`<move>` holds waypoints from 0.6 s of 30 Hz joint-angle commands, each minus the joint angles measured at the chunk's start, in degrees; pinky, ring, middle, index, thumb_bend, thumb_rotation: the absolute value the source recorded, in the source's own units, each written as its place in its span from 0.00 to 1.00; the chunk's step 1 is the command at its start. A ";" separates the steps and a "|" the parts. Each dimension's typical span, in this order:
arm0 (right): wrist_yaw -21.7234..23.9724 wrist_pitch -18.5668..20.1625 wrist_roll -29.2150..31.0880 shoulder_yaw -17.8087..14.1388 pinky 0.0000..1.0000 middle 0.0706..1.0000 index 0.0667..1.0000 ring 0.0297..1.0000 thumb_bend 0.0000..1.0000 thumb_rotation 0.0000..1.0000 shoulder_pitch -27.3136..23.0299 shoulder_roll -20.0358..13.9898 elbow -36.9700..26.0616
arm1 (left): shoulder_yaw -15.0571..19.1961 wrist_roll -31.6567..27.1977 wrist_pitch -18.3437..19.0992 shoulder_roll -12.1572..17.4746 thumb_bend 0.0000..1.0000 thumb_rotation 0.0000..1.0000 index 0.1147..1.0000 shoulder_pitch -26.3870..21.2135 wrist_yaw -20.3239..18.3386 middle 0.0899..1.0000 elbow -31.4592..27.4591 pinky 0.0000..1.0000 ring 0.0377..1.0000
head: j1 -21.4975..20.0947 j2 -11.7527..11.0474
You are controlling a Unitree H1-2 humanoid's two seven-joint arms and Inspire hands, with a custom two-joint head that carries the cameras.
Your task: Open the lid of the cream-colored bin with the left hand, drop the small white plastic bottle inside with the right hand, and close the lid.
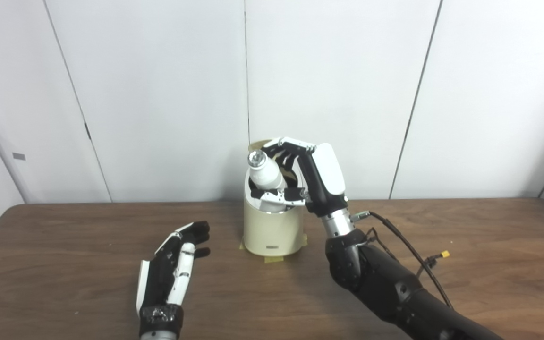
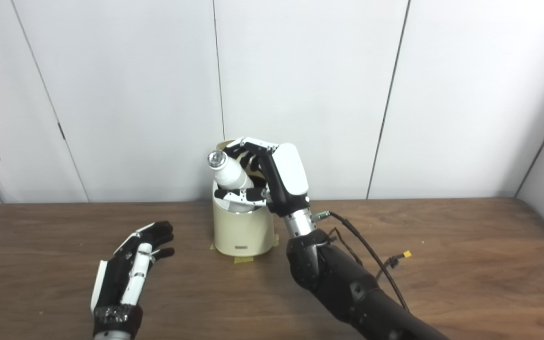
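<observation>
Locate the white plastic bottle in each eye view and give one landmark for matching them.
Left eye view: white plastic bottle just left of centre, tilted, in the right hand over the open cream bin.
Right eye view: same bottle further left of centre.
Shared landmark: yellow tape under the bin.

Bottle [image 1: 265,175]: lower end concealed behind right hand [image 1: 307,177] thumb and bin [image 1: 272,231] rim. Bin interior: not visible. Lid [image 1: 259,144]: mostly hidden behind bottle, fingers. Both forearms: cut off at bottom edge. Bin label: too small to read.
</observation>
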 commanded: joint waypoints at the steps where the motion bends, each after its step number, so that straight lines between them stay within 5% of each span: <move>1: -1.22 -1.42 0.06 -0.35 0.25 0.46 0.51 0.35 0.51 0.00 -1.85 -0.19 -0.45 | -0.34 0.65 -0.38 -0.70 0.22 0.67 0.68 -1.43 0.55 0.73 -2.96 0.71 0.77 | 0.01 0.07; 6: -1.20 -1.42 -0.24 -0.46 0.18 0.39 0.49 0.42 0.51 0.00 -1.91 -0.04 0.35 | -0.34 0.77 -0.43 -0.80 0.22 0.68 0.69 -1.32 0.35 0.73 -3.19 0.71 0.77 | 0.20 0.02; 18: -2.02 -1.42 0.07 0.66 0.28 0.47 0.50 0.37 0.51 0.00 -2.37 -0.26 1.97 | -0.76 1.59 -0.37 -1.33 0.22 0.69 0.68 -0.92 0.48 0.73 -3.48 0.72 0.77 | 1.32 -0.31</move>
